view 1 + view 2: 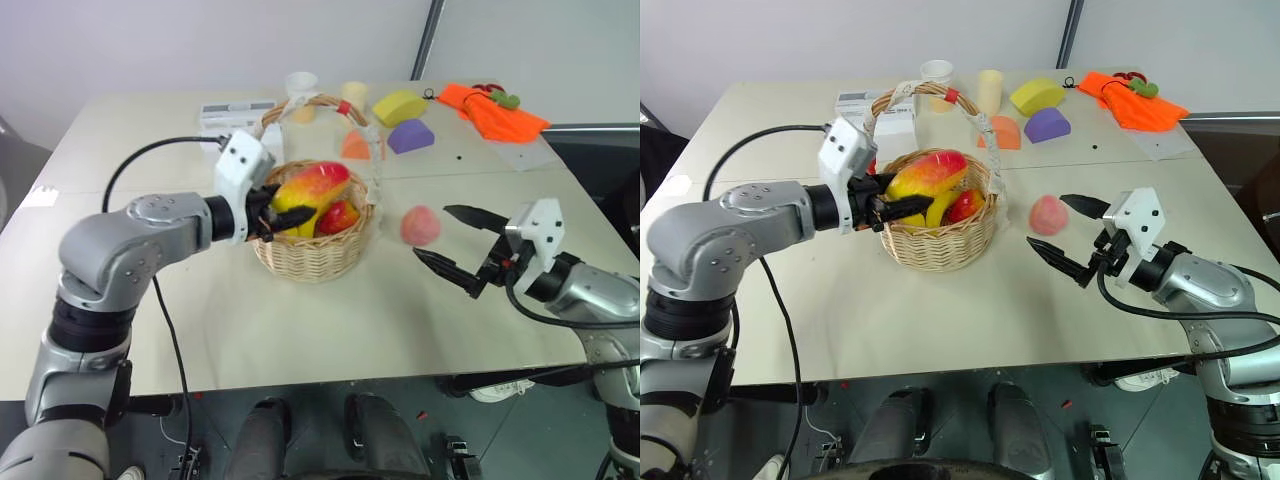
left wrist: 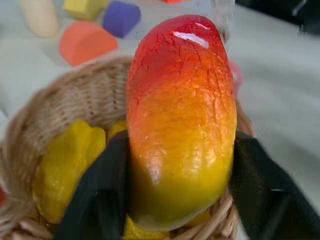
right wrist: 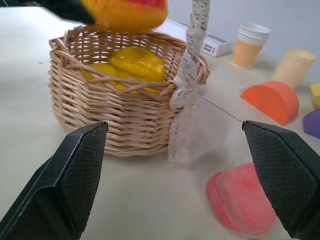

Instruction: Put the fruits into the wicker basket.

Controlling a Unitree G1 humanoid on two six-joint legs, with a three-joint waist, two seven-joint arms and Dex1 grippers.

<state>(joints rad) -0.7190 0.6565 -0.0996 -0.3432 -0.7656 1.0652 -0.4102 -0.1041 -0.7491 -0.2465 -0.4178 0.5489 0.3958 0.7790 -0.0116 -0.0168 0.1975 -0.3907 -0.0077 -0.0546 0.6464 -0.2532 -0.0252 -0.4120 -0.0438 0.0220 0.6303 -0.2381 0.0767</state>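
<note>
step: dropping mango [image 2: 180, 125] into wicker basket [image 1: 312, 250] | left gripper [image 1: 268, 215] fingers flank mango over bananas [image 3: 135, 62], grip unclear | right gripper [image 1: 1072, 240] spread wide near peach [image 1: 1047, 214] on table [image 1: 300, 330] | next: release mango, right grabs peach

Pale beige worktop [image 1: 940, 320]. Wicker basket [image 1: 937, 243] stands near centre. Pink peach [image 1: 1047, 215] lies just right of it. Along the far edge: white box [image 1: 862, 103], paper cup [image 1: 936, 74], cream cylinder [image 1: 989, 90], orange [image 1: 1004, 134], yellow [image 1: 1037, 96] and purple foam blocks [image 1: 1047, 125], orange cloth [image 1: 1132, 104].
</note>
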